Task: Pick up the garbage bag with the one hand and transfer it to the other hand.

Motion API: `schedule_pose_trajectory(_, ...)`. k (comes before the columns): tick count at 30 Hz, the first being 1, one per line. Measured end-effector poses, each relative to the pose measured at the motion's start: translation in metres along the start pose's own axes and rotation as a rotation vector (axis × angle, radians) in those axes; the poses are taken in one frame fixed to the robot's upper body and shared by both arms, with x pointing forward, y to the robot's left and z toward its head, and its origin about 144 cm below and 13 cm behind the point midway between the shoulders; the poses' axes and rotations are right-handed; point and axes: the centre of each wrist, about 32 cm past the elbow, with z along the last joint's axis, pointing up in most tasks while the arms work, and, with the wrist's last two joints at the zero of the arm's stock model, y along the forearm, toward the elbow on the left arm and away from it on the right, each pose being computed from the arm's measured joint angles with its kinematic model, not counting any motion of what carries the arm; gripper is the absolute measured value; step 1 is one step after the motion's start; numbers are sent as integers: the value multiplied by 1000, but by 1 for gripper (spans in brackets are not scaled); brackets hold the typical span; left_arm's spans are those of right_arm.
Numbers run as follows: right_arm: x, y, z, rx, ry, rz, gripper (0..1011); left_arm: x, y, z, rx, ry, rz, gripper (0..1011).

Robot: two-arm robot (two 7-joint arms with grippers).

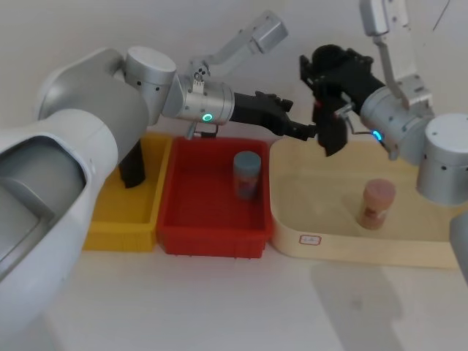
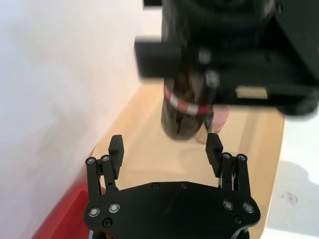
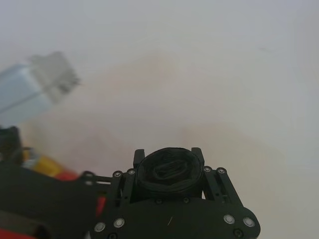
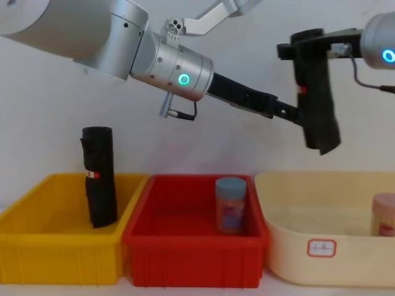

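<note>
The garbage bag [image 1: 327, 126] [image 4: 318, 105] is a black roll with a red-and-white band [image 2: 180, 103], hanging upright above the beige tray [image 1: 344, 245]. My right gripper [image 1: 333, 69] [image 4: 308, 44] is shut on its upper end, and in the right wrist view the roll's top [image 3: 169, 172] sits between that gripper's fingers [image 3: 168, 152]. My left gripper [image 1: 311, 131] [image 4: 290, 114] [image 2: 165, 144] reaches in from the left on the silver arm with the green ring. It is open, its fingertips [image 2: 116, 143] level with the roll's lower end and just short of it.
A second black roll [image 4: 99, 176] [image 1: 131, 164] stands in the yellow bin [image 4: 37, 259]. A blue-lidded jar [image 4: 231, 203] [image 1: 247, 175] stands in the red bin [image 4: 185, 268]. A pink-lidded jar [image 1: 376, 203] [image 4: 384, 214] stands in the beige tray. A white wall rises behind.
</note>
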Motion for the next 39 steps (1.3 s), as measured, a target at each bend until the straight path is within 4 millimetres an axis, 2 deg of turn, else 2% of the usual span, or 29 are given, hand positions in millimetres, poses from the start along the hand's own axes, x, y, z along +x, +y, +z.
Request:
schedule_pose_trajectory(10,20,1,-4,-57,9,-111,547,0,0,0,0,0,0,1002)
schedule_pose_trajectory(28,61,26,-44,-130,117,-145,547,0,0,0,0,0,0,1002)
schedule_pose_trajectory(39,68,26,-63,-102,149,-143,547,0,0,0,0,0,0,1001)
